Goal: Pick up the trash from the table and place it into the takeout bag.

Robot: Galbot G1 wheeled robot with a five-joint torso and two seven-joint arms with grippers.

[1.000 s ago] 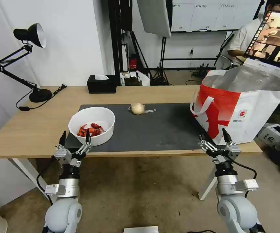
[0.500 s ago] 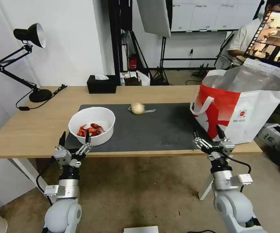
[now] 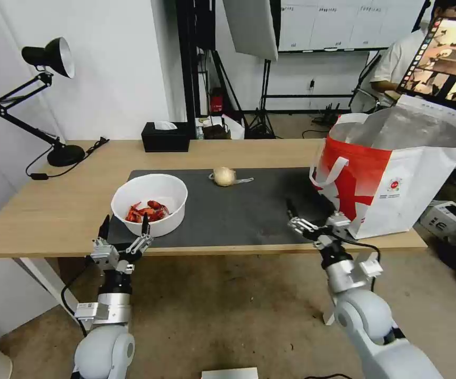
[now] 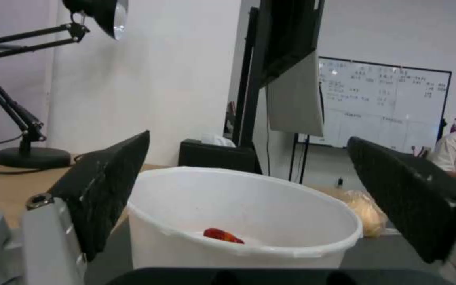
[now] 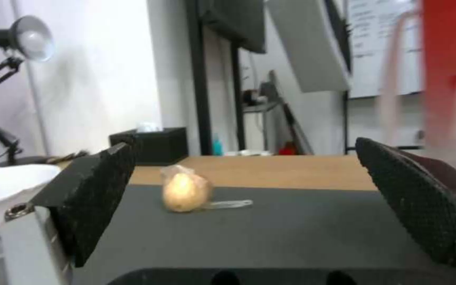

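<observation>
Two grippers at the table's [image 3: 54,210] near edge, jaws wide on both. Left gripper [image 3: 124,231] just before the white bowl [image 3: 150,203] of red shells on the dark mat [image 3: 238,210]. Right gripper [image 3: 312,221] low over the mat's near edge, beside the takeout bag [image 3: 396,173], facing the wrapped beige lump [image 3: 224,176] well beyond.

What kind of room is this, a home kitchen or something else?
Probably a lab or studio, not a kitchen. Behind the table stand a whiteboard and a light stand, and a monitor shows camera feeds. Both grippers, left and right, are open at the table's near edge.
</observation>
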